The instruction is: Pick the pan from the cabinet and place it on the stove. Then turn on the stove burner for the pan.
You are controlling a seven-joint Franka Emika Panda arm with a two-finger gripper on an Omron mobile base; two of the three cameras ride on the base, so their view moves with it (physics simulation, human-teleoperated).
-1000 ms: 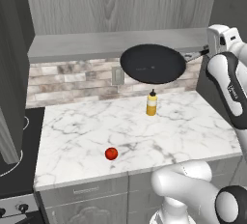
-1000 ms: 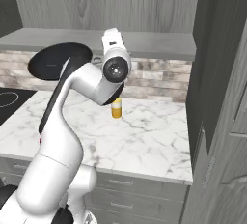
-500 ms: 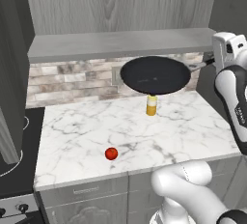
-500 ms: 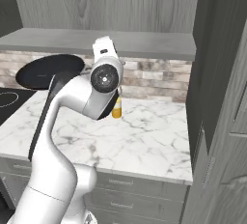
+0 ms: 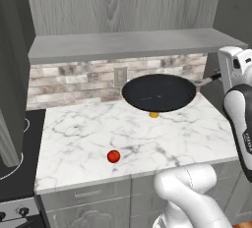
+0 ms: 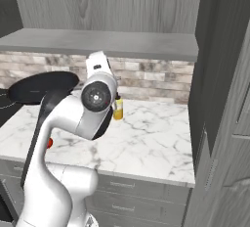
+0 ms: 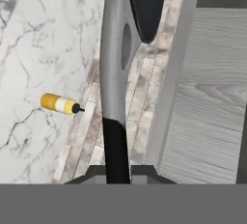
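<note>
While the fingers point(image 7: 118, 172) stay pinched on the thin handle, the pan point(image 5: 158, 93) hangs level well in front of a yellow bottle point(image 7: 60, 104) and to its left. Carry it flat toward the stove point(image 5: 15, 173) at the desk's left edge (a heavy bowl on a thin handle may twist). No writing is legible anywhere.

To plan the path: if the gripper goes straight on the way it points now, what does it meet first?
The gripper is shut on the handle of the pan, pointing along it. Beyond the pan, probably the stove side; depth is unclear.
</note>
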